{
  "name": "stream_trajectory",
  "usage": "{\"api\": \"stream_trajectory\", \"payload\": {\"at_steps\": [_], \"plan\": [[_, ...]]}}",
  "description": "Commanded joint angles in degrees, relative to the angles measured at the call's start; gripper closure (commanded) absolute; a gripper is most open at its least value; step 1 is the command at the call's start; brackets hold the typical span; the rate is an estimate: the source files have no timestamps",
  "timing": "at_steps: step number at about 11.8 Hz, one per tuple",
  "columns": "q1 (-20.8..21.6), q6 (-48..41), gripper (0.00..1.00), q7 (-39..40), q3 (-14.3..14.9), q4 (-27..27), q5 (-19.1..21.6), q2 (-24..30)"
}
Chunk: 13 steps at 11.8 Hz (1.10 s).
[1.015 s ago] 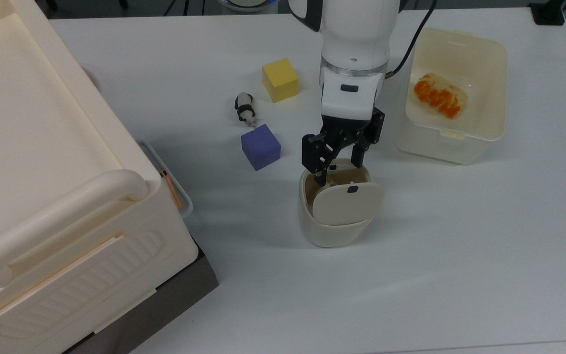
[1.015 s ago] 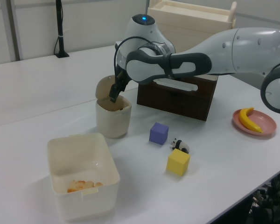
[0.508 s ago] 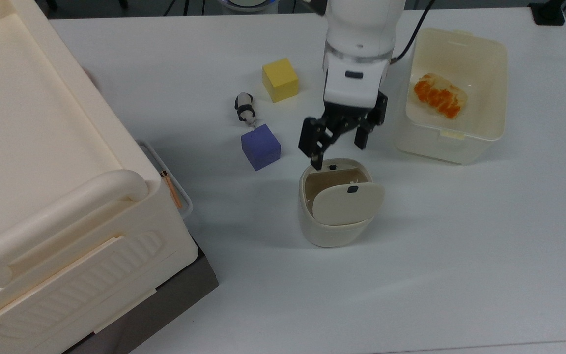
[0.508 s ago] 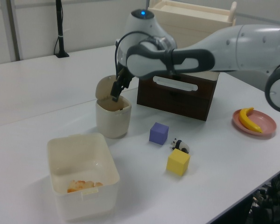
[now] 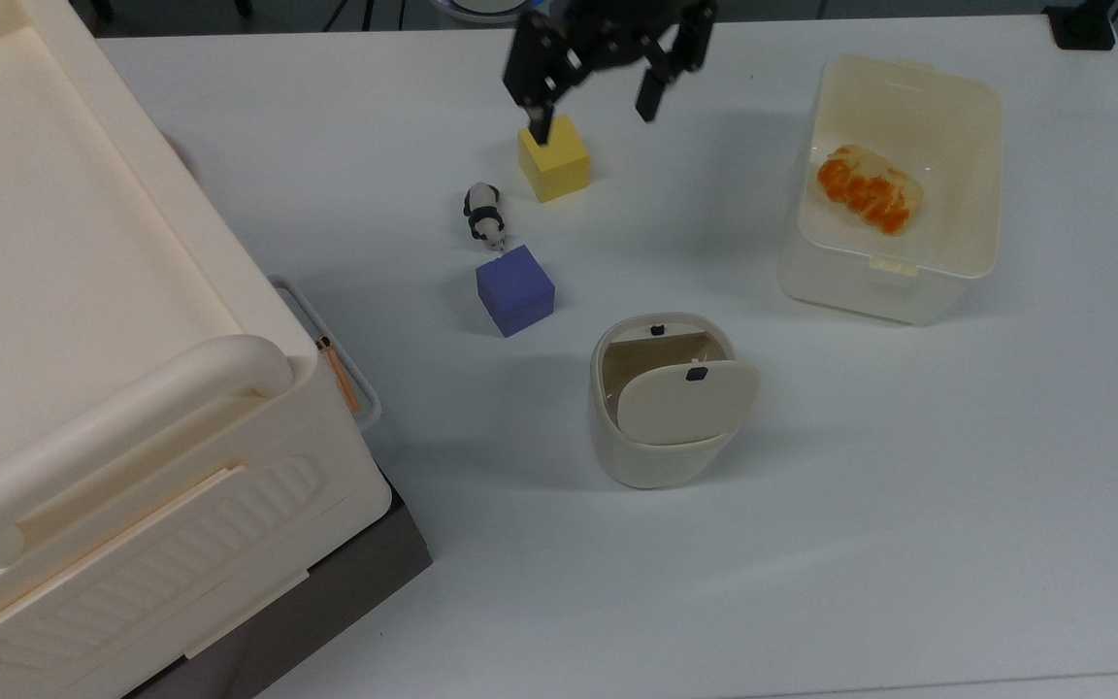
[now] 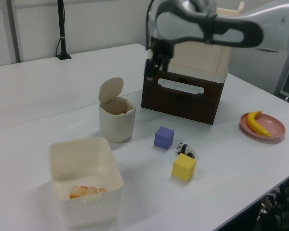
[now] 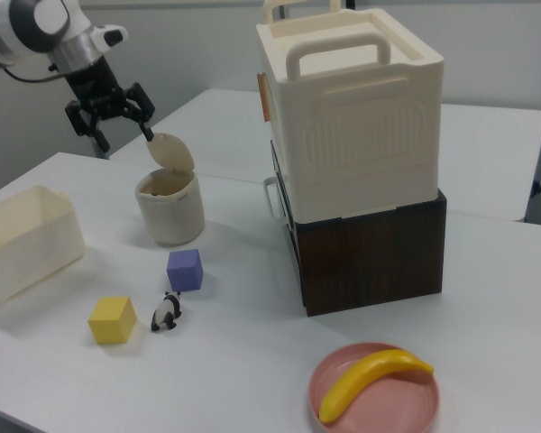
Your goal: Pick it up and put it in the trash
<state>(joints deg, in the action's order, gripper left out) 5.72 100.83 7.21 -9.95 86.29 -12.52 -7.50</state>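
Hovering high above the table, the gripper has risen clear of the trash since a second ago, when its fingers reached down into the bin's mouth; half a second ago it was just above the rim. Fingers are spread apart, nothing between them. In the top view it now sits over the yellow cube, well apart from the bin.

Trash: round cream bin, upright, flap lid tilted up, mouth open. The wad of paper cannot be made out in any view; the bin's interior looks dark and whether it lies inside cannot be told, so neither can its orientation or long axis.

Other items, unmoved from the earlier pictures: purple cube near the bin on the top view's left; panda figurine between the two cubes; rectangular cream tub holding an orange-and-white item; large cream box with handle on a dark brown base; banana on a pink plate.

Open room: broad bare tabletop on the top view's right and lower side of the bin.
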Motion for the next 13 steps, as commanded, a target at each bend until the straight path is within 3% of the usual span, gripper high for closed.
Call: {"api": "stream_trajectory", "payload": {"at_steps": [1, 3, 8, 13], "plan": [[-0.6, -6.2, 0.00, -1.4, 2.8, 3.5, 1.4, 7.8], [-0.6, -9.8, 0.00, -2.9, 4.3, 3.7, 1.4, 9.0], [-0.8, -10.0, 0.00, -5.7, 4.9, 5.6, 1.4, 9.5], [-0.8, -9.5, 0.00, -7.5, 5.0, 5.2, 4.6, 9.2]]}}
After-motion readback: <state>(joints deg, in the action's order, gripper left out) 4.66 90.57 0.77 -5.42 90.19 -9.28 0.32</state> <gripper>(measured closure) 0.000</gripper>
